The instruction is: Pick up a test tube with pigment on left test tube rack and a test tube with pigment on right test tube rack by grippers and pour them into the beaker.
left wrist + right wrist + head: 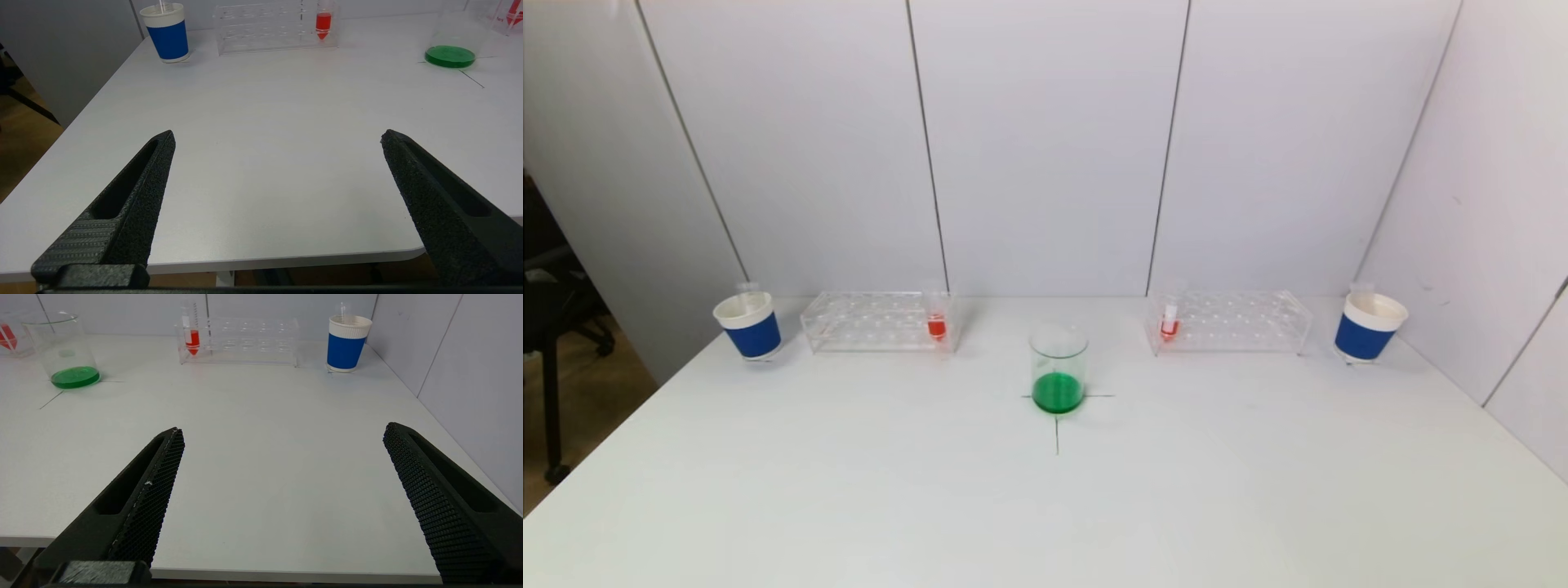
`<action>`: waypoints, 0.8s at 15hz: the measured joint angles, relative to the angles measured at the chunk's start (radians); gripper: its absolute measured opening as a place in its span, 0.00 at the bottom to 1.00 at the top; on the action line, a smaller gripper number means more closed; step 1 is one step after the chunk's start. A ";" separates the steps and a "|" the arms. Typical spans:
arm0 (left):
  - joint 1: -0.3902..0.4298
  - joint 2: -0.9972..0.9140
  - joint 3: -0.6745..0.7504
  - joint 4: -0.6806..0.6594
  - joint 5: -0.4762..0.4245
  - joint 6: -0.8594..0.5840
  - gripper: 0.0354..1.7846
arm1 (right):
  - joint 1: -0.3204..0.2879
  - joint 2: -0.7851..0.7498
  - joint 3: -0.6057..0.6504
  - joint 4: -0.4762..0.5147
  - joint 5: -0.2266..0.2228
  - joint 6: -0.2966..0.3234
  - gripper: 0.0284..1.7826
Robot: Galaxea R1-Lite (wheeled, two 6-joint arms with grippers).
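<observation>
2 grippers [278, 136] [282, 430] spread wide, near table edge [849, 490].

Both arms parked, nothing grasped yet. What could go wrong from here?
The left test tube and right test tube stand in clear, light-looking racks; an off-centre grasp might drag a rack. The beaker already holds green liquid, so a hasty pour could splash. Both end effectors, left and right, converging there could collide.

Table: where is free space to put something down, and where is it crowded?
Free: the wide table front, from the beaker to the near edge. Narrower gaps lie between the beaker and each rack. Crowded: the back row, where cups stand beside the racks.
</observation>
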 joint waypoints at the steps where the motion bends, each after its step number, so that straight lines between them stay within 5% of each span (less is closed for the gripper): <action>1: 0.000 0.000 0.000 0.000 0.000 0.000 0.99 | 0.000 0.000 0.000 0.000 0.000 0.000 0.99; 12: 0.000 0.000 0.000 0.000 0.000 0.000 0.99 | 0.000 0.000 0.000 0.000 0.000 0.000 0.99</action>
